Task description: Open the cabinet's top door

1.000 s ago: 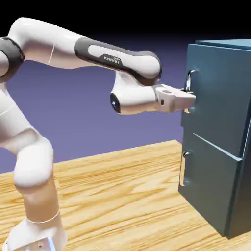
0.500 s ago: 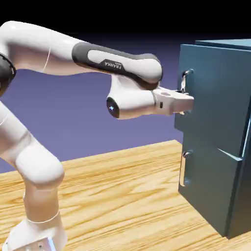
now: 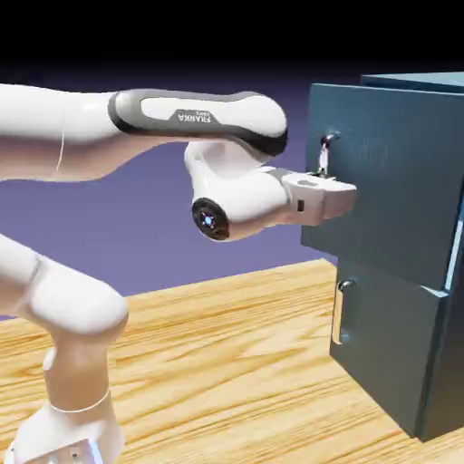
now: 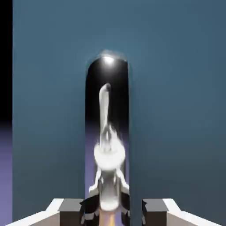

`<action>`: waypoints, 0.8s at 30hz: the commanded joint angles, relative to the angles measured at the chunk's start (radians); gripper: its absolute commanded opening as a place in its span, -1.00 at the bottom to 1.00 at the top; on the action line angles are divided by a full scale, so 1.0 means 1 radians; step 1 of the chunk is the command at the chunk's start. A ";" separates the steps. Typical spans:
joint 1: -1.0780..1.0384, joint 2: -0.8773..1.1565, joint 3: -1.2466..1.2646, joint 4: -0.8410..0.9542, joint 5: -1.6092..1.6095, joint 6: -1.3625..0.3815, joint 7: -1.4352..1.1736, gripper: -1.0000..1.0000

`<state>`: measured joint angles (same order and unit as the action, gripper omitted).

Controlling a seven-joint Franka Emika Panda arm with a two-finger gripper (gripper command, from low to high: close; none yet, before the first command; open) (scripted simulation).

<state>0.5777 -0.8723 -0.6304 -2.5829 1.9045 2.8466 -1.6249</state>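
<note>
– Where is the top door [image 3: 390, 172]?
– It is seen swung partly out from the cabinet [image 3: 435, 299], on the table [image 3: 227, 362].
– And the claw [image 3: 332, 192]?
– It is open around the silver handle [image 4: 107, 132].

Teal-blue cabinet [image 3: 399, 272], teal top door [image 3: 390, 181] with silver handle [image 3: 324, 154]; white arm [image 3: 136, 136] banded dark grey; table [image 3: 227, 362] pale streaky woodgrain.

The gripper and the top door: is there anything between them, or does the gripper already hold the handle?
Nothing separate lies between. In the hand view the silver handle of the top door runs down between the gripper fingertips.
</note>
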 commanded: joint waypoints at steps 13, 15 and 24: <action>-0.115 -0.108 -0.096 -0.082 -0.562 -0.239 0.415 -1.00; -0.145 -0.111 -0.127 -0.077 -0.649 -0.322 0.465 -1.00; -0.174 -0.083 -0.327 0.041 -0.949 -0.714 0.587 -1.00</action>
<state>0.4035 -0.9545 -0.9573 -2.5418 0.9538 2.1318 -1.0375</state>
